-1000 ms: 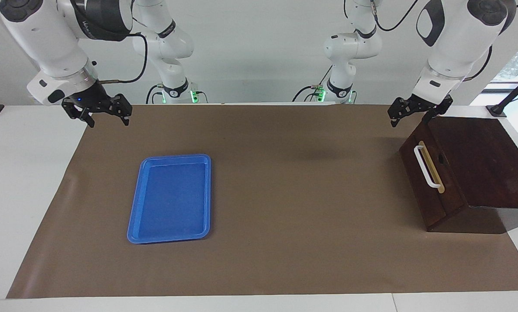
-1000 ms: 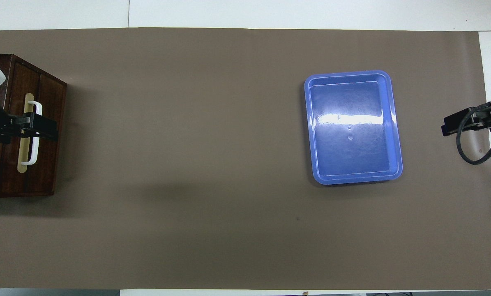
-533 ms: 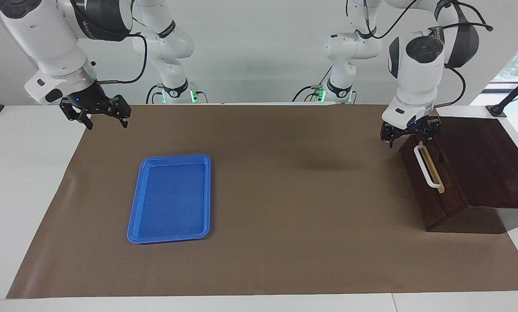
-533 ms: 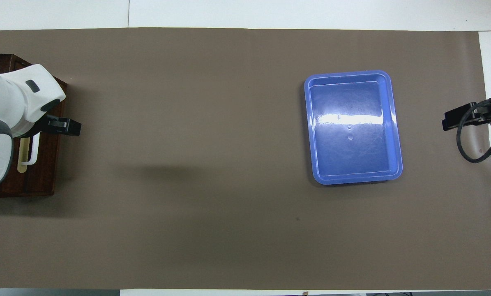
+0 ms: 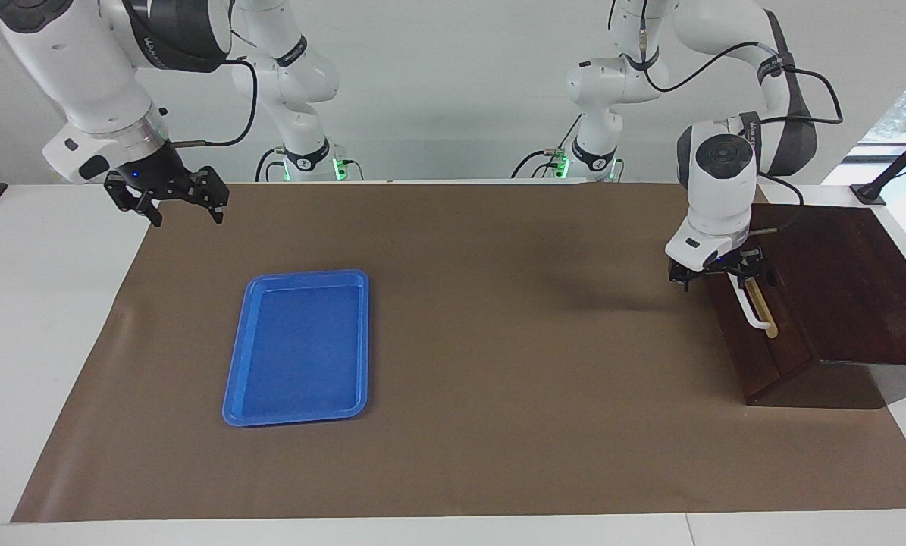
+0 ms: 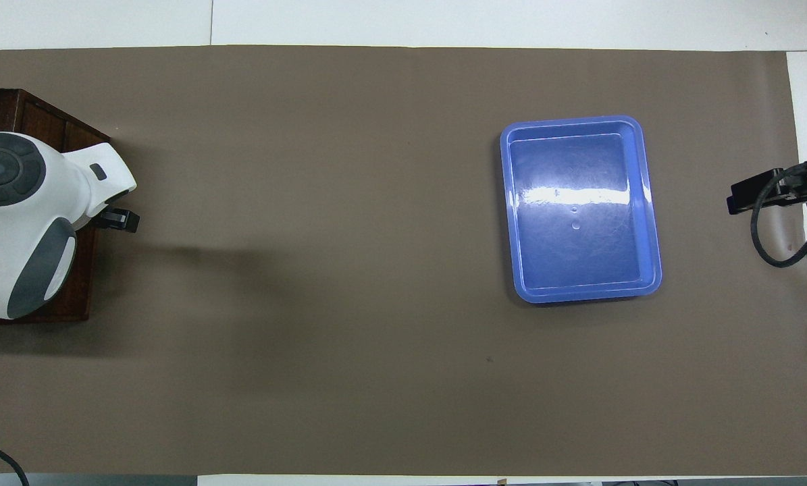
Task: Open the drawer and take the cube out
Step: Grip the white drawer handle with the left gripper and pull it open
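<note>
The dark brown drawer (image 5: pixel 760 356) sits closed in its wooden box (image 5: pixel 847 280) at the left arm's end of the table. My left gripper (image 5: pixel 718 273) is open and down at the drawer front, its fingers at the end of the white handle (image 5: pixel 756 317) nearer to the robots. In the overhead view the arm's wrist covers most of the left gripper (image 6: pixel 121 219) and the handle. No cube shows; it is hidden. My right gripper (image 5: pixel 170 199) waits open in the air over the mat's edge at the right arm's end.
A blue tray (image 5: pixel 230 390) lies with nothing in it on the brown mat (image 5: pixel 498 379) toward the right arm's end. In the overhead view the tray (image 6: pixel 508 202) and the right gripper (image 6: pixel 754 192) with its cable loop show apart.
My left arm has swung its wrist round and come down from over the box's corner to the drawer's handle. The right arm has stayed put. The drawer has not moved.
</note>
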### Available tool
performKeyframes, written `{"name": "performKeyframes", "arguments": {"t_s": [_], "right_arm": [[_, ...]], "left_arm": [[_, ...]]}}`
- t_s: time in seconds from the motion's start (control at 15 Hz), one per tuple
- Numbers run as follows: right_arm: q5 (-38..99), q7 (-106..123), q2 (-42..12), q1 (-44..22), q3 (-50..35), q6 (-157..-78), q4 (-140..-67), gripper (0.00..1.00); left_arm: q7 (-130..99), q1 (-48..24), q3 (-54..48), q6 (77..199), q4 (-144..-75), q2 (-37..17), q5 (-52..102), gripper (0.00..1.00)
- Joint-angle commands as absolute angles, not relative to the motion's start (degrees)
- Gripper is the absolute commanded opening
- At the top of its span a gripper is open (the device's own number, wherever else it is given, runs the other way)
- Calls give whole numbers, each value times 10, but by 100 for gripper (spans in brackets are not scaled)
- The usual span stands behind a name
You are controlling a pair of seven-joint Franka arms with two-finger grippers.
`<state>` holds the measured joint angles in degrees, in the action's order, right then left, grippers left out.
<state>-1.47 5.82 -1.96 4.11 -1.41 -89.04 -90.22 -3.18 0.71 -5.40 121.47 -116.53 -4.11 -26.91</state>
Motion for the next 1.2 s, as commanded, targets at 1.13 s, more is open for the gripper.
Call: {"name": "performKeyframes", "arguments": {"t_s": [1.13], "right_arm": [[-18, 49, -10, 52, -18, -893, -919, 100]], "left_arm": [[-139, -83, -61, 1315, -1222, -41, -222, 100]]}}
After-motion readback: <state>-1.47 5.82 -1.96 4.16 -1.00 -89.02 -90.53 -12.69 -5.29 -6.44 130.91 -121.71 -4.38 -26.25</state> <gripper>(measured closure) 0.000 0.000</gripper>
